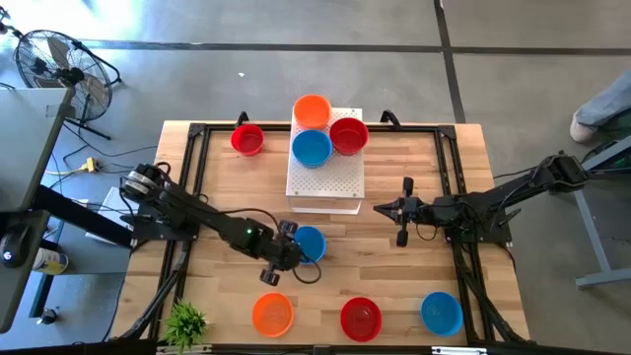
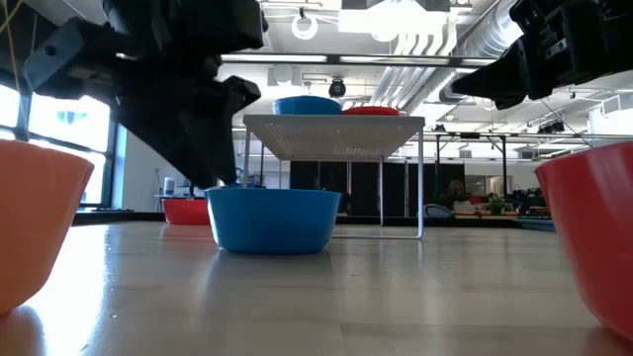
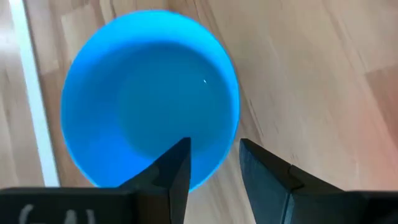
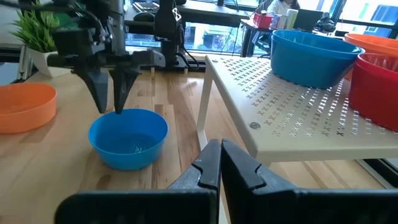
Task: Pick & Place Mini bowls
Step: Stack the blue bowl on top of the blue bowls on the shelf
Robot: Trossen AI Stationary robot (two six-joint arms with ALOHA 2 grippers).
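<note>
**Left gripper straddles rim of blue bowl**

The left gripper (image 1: pixel 296 258) hangs over a blue mini bowl (image 1: pixel 310 243) just in front of the white perforated board (image 1: pixel 325 177), its fingers (image 3: pixel 177 171) slightly apart, one inside the rim and one outside; whether they touch the wall is hard to tell. The right gripper (image 1: pixel 403 210) waits beside the board, fingers together and empty. Three more bowls (image 1: pixel 330 133) sit on the board.

1. High view: overhead, facing straight down on the wooden slatted table (image 1: pixel 394 286).
2. Low view: tabletop height, facing level across.
3. Left wrist view: close above the glossy blue plastic mini bowl (image 3: pixel 149 93), frame centre.
4. Right wrist view: farther off, sharing that bowl (image 4: pixel 128 137), lower left.
</note>
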